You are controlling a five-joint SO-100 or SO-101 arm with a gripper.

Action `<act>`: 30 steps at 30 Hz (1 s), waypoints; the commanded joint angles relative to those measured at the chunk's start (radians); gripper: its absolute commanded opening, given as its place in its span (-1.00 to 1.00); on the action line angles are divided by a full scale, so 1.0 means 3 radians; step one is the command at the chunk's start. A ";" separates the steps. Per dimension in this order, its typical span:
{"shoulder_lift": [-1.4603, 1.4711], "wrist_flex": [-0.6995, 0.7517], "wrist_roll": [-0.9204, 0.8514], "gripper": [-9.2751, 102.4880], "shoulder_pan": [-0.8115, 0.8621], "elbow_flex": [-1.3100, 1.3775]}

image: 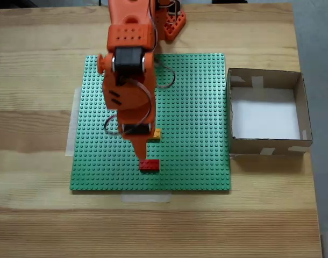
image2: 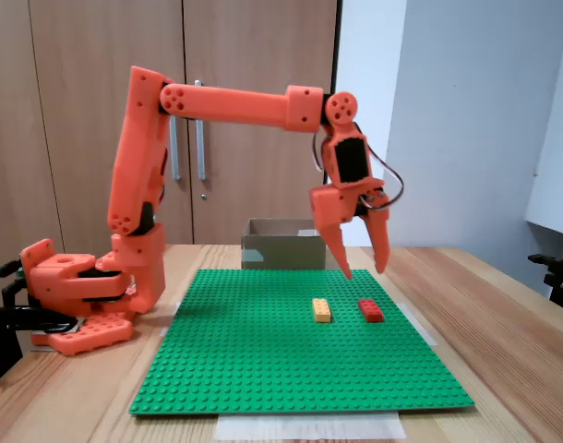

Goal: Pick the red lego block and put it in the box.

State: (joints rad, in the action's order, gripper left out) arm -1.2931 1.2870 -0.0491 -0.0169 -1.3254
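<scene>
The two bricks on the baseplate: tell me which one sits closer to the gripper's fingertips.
The red lego block. The open gripper hangs almost directly above it, while the orange-yellow brick lies to its left in that fixed view, nearer the arm's base.

We see the baseplate [image: 196, 107] lying mid-desk [image: 35, 226], the box [image: 267, 145] just off its right edge in a fixed view. On the plate, the red lego block [image: 149, 165] sits near the front edge, another brick [image: 156, 134] behind it, the tool [image2: 365, 269] above.

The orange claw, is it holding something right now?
No, nothing. The gripper hangs open above the green baseplate. The red lego block lies on the plate below it, untouched.
</scene>
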 commanded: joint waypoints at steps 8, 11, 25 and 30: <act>0.0368 0.0128 -0.0036 -0.51 -0.0056 0.0537; 0.0481 0.0164 -0.0061 -0.51 -0.0046 0.0680; 0.0828 0.0194 -0.0220 -0.49 -0.0020 0.0936; 0.0926 0.0215 -0.0271 -0.47 -0.0005 0.0987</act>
State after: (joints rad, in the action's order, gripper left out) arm -1.0109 1.3499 -0.1212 -0.0230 -1.0738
